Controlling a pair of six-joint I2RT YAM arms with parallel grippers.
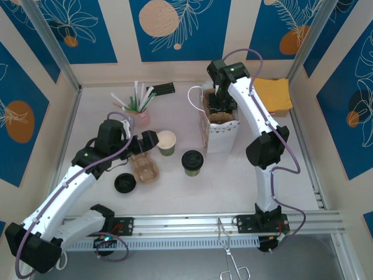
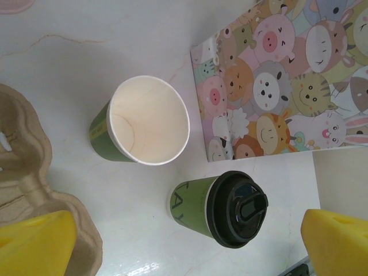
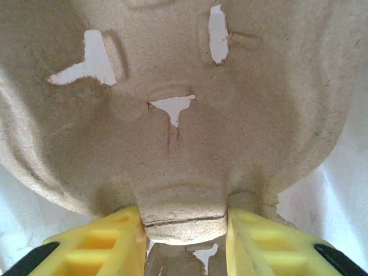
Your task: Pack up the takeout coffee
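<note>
The right tool (image 3: 184, 227), pinching the pulp carrier (image 3: 259, 115) by one thin ridge over the bag (image 1: 218, 139), may tear it or topple the bag, while the left tool (image 1: 150, 140) hangs open.

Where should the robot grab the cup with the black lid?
Probably the lidded cup by its green wall, just under the lid, coming level from the robot's left. It stands upright and round, and the bag stands close on its right.
</note>
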